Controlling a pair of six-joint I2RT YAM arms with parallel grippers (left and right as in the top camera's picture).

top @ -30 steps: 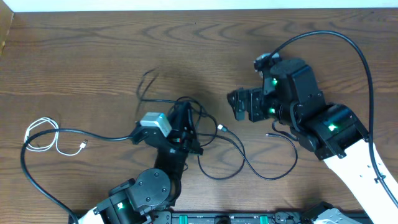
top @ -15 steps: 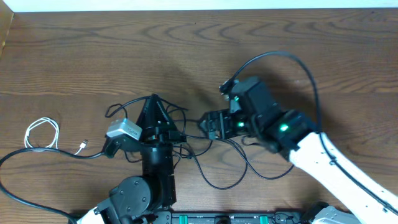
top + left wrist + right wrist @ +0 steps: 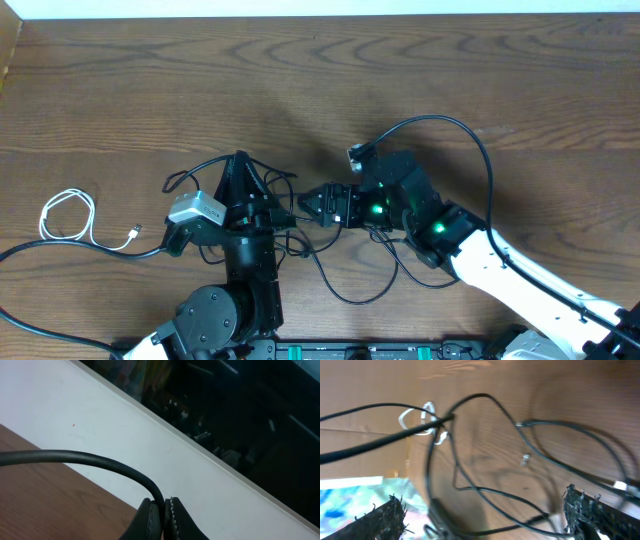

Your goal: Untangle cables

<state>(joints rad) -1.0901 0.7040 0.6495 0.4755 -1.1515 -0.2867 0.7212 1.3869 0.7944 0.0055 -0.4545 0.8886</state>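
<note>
Left gripper (image 3: 162, 519) pinched shut on a black cable (image 3: 75, 456) (centre-left, overhead). I see right gripper (image 3: 310, 203) spread wide, empty, mid-frame. White cable (image 3: 68, 218) lies far left.

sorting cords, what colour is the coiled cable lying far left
The thin coiled cable is white, clearest overhead.

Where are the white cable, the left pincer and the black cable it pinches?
white cable (image 3: 134, 234): overhead view, its small plug end.
left pincer (image 3: 164, 507): left wrist view, where shut fingertips meet.
black cable (image 3: 90, 458): left wrist view, stretch curving into the pincer.
</note>
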